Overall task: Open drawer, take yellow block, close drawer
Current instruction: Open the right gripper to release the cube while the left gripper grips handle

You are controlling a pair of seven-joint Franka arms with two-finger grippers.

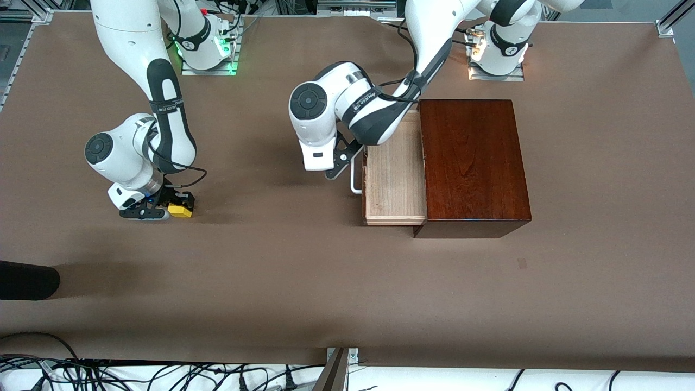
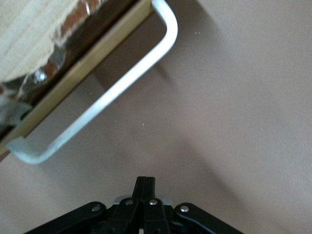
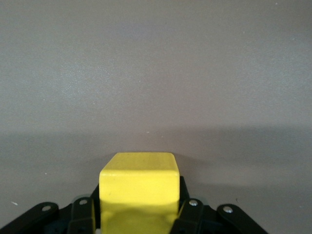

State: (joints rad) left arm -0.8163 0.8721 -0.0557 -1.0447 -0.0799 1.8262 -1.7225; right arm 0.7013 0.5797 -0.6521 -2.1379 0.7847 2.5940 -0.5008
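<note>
Right claw point(image 1: 175, 209) clamping yellow block point(image 1: 180, 210)

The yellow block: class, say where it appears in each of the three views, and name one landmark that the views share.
Front view: the yellow block sits in the right claw, low over the brown table at the right arm's end.
Left wrist view: not in it; only the drawer, its white handle and the shut left claw.
Right wrist view: low in the middle, between the claw's fingers.
Shared landmark: the brown table.
</note>
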